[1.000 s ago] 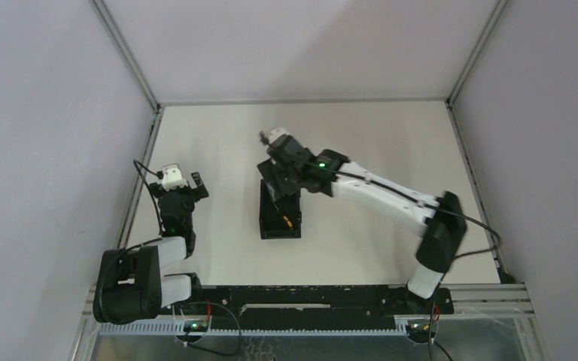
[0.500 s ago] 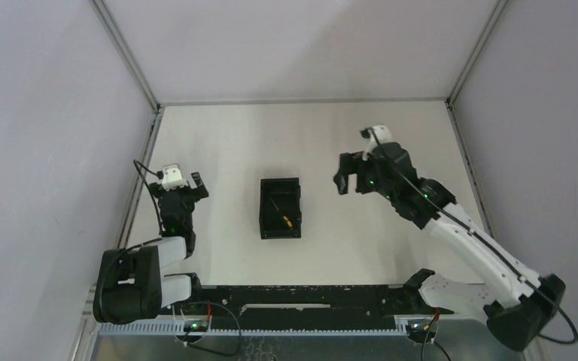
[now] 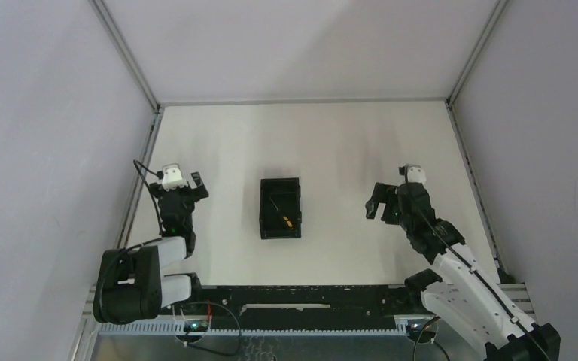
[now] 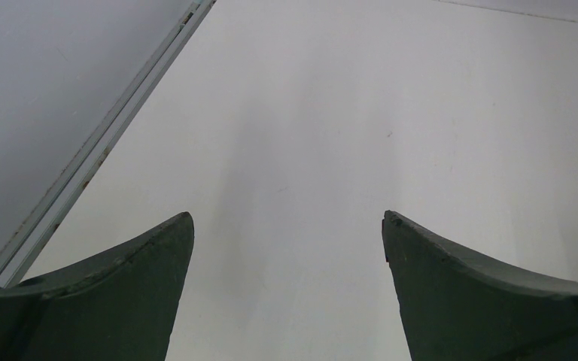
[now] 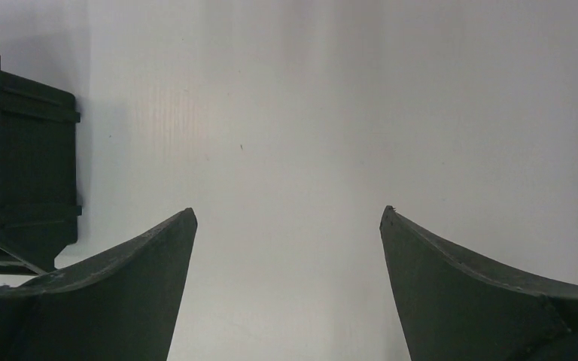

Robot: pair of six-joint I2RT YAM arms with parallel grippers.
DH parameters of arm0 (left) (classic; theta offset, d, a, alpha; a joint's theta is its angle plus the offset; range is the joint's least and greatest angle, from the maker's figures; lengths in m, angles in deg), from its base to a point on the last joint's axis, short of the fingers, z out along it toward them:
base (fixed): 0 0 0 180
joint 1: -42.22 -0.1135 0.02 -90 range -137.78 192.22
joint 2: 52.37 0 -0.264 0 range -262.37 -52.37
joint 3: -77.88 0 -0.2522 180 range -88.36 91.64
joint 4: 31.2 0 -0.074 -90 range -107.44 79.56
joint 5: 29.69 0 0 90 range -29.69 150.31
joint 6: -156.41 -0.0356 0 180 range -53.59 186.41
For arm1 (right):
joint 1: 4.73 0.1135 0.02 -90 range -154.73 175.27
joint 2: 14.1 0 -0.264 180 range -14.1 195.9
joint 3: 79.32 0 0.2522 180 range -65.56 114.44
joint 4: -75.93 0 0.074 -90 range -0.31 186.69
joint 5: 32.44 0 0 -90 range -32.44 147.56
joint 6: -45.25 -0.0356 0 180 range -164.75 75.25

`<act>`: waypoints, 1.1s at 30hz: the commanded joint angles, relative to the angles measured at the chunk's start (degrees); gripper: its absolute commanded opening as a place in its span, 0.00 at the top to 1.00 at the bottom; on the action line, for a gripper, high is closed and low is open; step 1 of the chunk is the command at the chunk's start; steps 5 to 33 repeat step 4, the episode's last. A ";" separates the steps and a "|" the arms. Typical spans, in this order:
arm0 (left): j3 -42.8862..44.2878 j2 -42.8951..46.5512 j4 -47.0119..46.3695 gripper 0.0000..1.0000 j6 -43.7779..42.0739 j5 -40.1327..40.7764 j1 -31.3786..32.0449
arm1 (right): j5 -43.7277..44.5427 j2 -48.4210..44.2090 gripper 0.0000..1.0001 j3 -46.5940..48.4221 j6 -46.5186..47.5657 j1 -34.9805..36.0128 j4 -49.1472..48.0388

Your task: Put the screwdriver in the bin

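Screwdriver position: the screwdriver (image 3: pixel 286 219) is seen lying on the floor of the bin (image 3: pixel 263 212), in its near half.
Screwdriver axis: the thin shaft is angled from far-left to near-right, roughly along the bin's long side; the orange handle is at the near end.
Bin position: the bin is set mid-table (image 3: pixel 331 150), between the two arms, its long side running near to far.
Right gripper: the right gripper (image 3: pixel 378 204) is held with its jaws wide apart and nothing between them. It is well apart from the bin, to the bin's right.
Right wrist view: only the bin's outer wall (image 5: pixel 22 188) is shown, at the left edge; bare table is seen between the fingers (image 5: pixel 120 286).
Left gripper: the left gripper (image 3: pixel 182 188) is likewise spread and empty, over bare table, well apart on the bin's left.
Nearer arm: neither is clearly nearer; the bin is flanked about evenly.
Task status: placement is judged complete; no further approach to the screwdriver is required.
Risk: little is judged, as both grippers are kept off the bin walls.
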 commanded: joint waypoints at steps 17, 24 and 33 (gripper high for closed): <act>3.11 -0.23 -2.29 0.00 -0.79 0.19 0.23 | 0.97 -0.36 0.01 -0.81 -3.40 -0.32 -6.77; 3.11 -0.23 -2.29 0.00 -0.79 0.19 0.23 | 0.97 -0.36 0.01 -0.81 -3.40 -0.32 -6.77; 3.11 -0.23 -2.29 0.00 -0.79 0.19 0.23 | 0.97 -0.36 0.01 -0.81 -3.40 -0.32 -6.77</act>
